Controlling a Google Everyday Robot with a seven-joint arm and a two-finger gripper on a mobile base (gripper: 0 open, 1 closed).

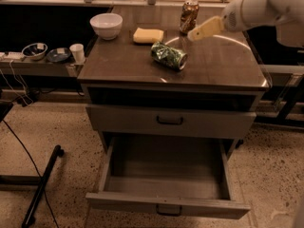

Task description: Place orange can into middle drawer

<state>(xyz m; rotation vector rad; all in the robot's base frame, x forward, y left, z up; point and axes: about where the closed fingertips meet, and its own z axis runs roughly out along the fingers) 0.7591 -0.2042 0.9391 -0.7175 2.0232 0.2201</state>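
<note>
The orange can (pixel 189 16) stands upright at the back of the cabinet top (pixel 223 61), right of centre. My gripper (pixel 194 34) reaches in from the upper right on a white arm and hovers just right of and below the can, close to it, holding nothing that I can see. The middle drawer (pixel 166 163) is pulled wide open low at the front, and its grey inside is bare. A closed drawer front (pixel 133 118) with a dark handle sits above it.
A green leaf-patterned can (pixel 169 55) lies on its side mid-top. A yellow sponge (pixel 147 35) and a white bowl (pixel 106 25) sit at the back left. A side shelf at left holds small bowls (pixel 34 51) and a cup (pixel 76 52). A black pole (pixel 40 186) lies on the floor at left.
</note>
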